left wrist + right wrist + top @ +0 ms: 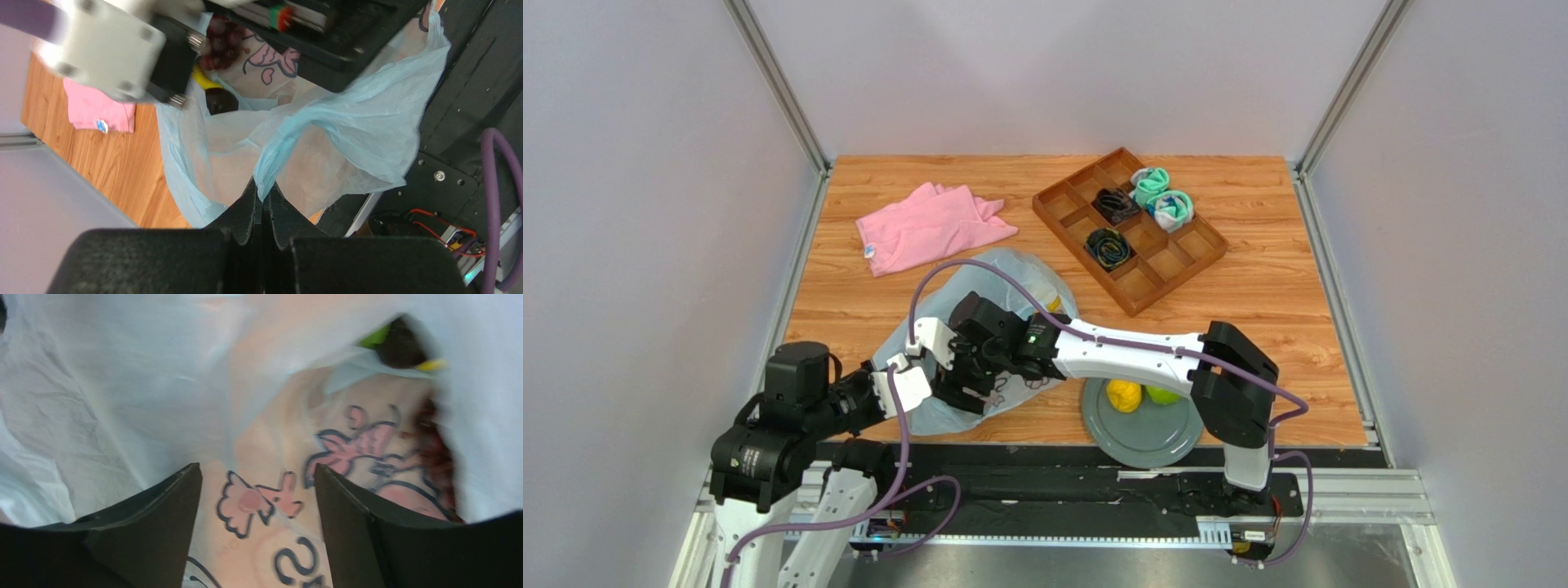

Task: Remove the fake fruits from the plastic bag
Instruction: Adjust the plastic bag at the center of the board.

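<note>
The pale-blue plastic bag (1011, 275) lies on the table's front left. My left gripper (264, 185) is shut on a fold of the bag's rim and holds the mouth up. My right gripper (258, 478) is inside the bag, open, with only the printed film (362, 444) between its fingers. Inside lie a dark red grape bunch (439, 459), a dark avocado (399, 346) and a yellow banana (205, 79). A yellow lemon (1123, 395) and a green apple (1161, 395) rest on the grey plate (1143, 439).
A wooden compartment tray (1173, 263) with rolled socks (1163, 196) stands at the back right. A pink cloth (928, 227) lies at the back left. The right arm (1136, 349) stretches across the front, above the plate's far rim.
</note>
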{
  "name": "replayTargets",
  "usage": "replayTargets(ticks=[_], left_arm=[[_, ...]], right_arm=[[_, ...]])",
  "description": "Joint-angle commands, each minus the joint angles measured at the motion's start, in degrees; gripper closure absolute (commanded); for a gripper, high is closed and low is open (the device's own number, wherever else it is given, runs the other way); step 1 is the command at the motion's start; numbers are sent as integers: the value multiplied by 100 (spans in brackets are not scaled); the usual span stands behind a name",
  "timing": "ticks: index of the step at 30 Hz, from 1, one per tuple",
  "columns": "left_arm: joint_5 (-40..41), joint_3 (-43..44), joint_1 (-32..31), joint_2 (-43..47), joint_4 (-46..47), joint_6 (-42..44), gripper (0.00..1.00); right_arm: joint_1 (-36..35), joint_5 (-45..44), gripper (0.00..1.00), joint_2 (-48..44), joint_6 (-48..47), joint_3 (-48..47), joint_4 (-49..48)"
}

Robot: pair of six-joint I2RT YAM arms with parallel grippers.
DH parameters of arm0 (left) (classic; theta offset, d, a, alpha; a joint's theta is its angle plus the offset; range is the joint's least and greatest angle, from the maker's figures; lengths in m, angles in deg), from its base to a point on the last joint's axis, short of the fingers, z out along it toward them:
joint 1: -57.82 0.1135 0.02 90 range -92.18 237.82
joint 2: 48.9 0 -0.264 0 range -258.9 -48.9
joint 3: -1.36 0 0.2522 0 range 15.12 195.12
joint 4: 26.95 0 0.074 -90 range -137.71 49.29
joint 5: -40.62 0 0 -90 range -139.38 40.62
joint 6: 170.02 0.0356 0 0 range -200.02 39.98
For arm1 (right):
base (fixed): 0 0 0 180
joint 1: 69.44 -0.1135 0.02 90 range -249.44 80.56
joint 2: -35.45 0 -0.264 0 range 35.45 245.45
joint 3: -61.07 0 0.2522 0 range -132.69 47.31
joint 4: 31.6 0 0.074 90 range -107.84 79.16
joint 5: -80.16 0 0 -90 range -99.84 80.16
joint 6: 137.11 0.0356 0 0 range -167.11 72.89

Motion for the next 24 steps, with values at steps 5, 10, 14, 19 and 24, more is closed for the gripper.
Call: replayTargets(ticks=[5,10,14,19,24], left_arm=[[711,72,29,408,-1423,568,100],[835,239,29,390,-1669,692,100],[660,441,29,303,-1644,473,100],[352,749,29,-93,-1363,60,100],[53,837,29,-444,-1169,-248,100]], right_arm=[[615,-1471,23,-74,1155,93,-727],[677,-1374,24,373,1271,-162,-762],[677,-1304,28,673,1271,-636,-754],[677,-1199,29,656,1227,-857,-710],[677,-1155,30,665,1025,-848,-701]])
